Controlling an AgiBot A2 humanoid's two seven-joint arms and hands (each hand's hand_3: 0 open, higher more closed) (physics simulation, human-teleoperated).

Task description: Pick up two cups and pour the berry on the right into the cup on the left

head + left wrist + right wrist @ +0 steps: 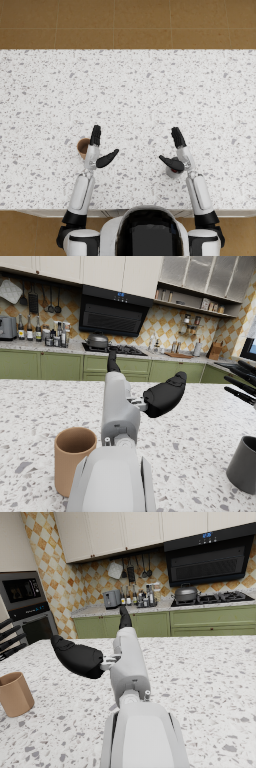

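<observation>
A brown cup (82,146) stands upright on the speckled counter (150,85), just outside my left hand (98,149). That hand is open beside the cup, fingers straight and thumb spread, holding nothing. A dark grey cup (173,172) stands under my right hand (178,150), mostly covered by the thumb, with a reddish berry (174,170) just showing inside. This hand is open too. In the left wrist view the brown cup (73,458) sits beside the forearm, apart from the left hand (150,396), and the grey cup (245,463) is off to the side. The right wrist view shows the right hand (87,657) and the brown cup (15,694); the grey cup is hidden there.
The counter's front edge (125,210) lies close behind both cups, and brown tiled floor (125,25) lies beyond its far edge. Kitchen cabinets and a stove (107,348) fill the background of the wrist views.
</observation>
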